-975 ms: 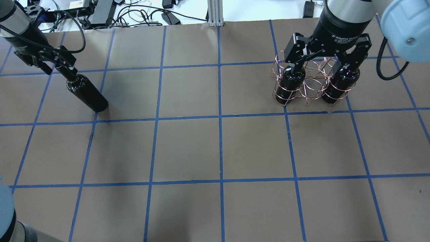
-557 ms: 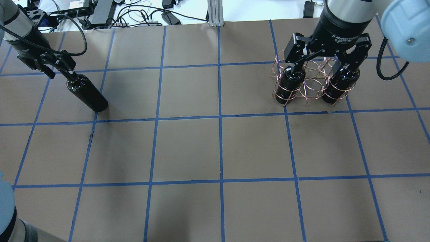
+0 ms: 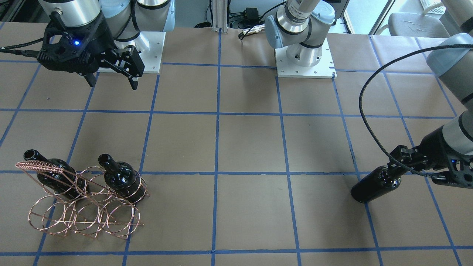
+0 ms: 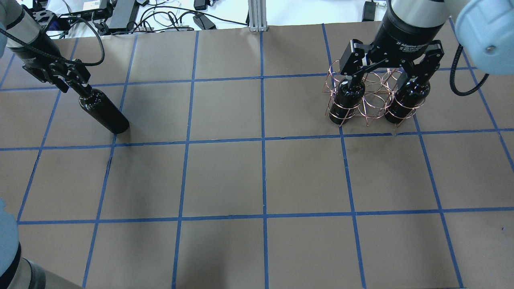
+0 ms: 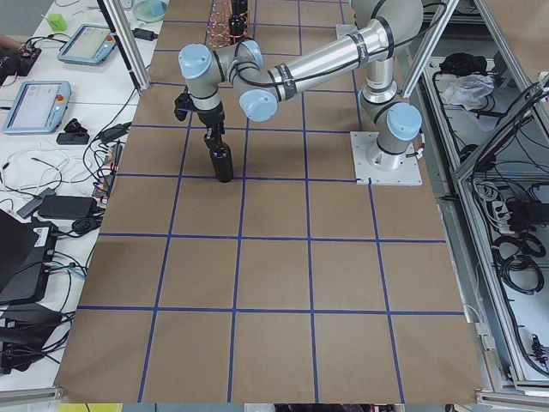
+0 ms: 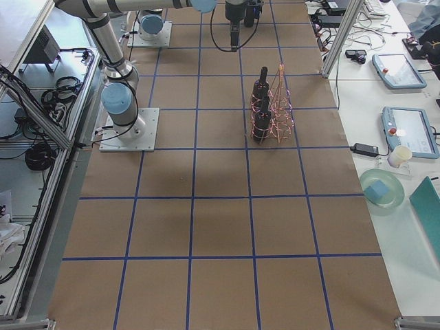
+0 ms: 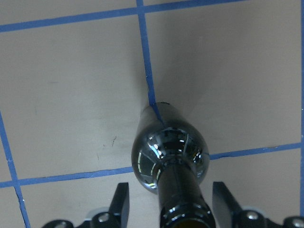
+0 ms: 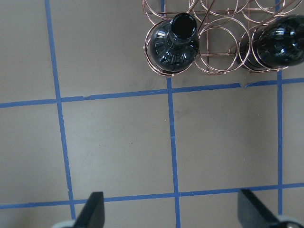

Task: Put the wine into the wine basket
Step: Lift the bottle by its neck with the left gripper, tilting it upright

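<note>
Your left jaws straddle the neck of the upright bottle (image 4: 105, 112), open, unclamped; basket (image 3: 84, 216) well apart, near open, empty right jaws.

— Item one, your left arm (image 5: 317, 62)?
— It reaches out long and level from its base. Left gripper (image 4: 80, 83) points down, fingers (image 7: 121, 202) parted.
— Item two, right?
— Your right gripper (image 3: 112, 82) hangs high, pointing straight down, fingers (image 8: 94, 211) spread wide, wrist upright, blue light (image 3: 76, 42) lit.
</note>
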You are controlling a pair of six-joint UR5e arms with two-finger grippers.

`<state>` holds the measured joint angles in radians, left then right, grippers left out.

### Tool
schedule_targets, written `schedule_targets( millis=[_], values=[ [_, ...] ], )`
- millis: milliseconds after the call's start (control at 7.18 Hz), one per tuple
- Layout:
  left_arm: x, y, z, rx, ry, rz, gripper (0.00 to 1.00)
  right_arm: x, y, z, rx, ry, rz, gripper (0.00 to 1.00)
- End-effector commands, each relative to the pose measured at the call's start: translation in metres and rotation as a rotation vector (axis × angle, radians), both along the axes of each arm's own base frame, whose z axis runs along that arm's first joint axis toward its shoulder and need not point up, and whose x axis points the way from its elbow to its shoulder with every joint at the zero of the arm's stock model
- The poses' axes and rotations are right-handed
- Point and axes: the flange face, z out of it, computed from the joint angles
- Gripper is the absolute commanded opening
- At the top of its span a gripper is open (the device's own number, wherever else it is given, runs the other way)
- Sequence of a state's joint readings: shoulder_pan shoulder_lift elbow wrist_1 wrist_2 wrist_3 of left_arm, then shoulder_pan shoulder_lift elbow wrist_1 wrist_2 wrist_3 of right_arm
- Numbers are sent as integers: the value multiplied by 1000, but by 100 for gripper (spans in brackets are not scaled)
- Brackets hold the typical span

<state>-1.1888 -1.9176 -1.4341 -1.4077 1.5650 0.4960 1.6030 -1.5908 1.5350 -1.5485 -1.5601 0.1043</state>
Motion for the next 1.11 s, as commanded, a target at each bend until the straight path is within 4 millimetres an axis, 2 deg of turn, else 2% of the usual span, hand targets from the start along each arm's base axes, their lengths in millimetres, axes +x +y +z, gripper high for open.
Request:
schedule_targets(
  millis=[0,139,279,557,697,975],
  values=[
    [0,-2,-2,-1,5,4,64,0,0,1,-2,0,0,100],
    [0,-2,-4,0,10,6,36,0,0,1,-2,0,2,100],
    [-2,1,-6,19,11,-1,0,0,0,1,-2,0,0,100],
    [-3,6,-8,51,19,-1,0,0,0,0,1,2,0,100],
    [-6,8,2,30,21,-1,0,0,0,0,0,0,2,100],
    [-55,19,29,34,27,8,0,0,0,1,-2,2,1,100]
  ],
)
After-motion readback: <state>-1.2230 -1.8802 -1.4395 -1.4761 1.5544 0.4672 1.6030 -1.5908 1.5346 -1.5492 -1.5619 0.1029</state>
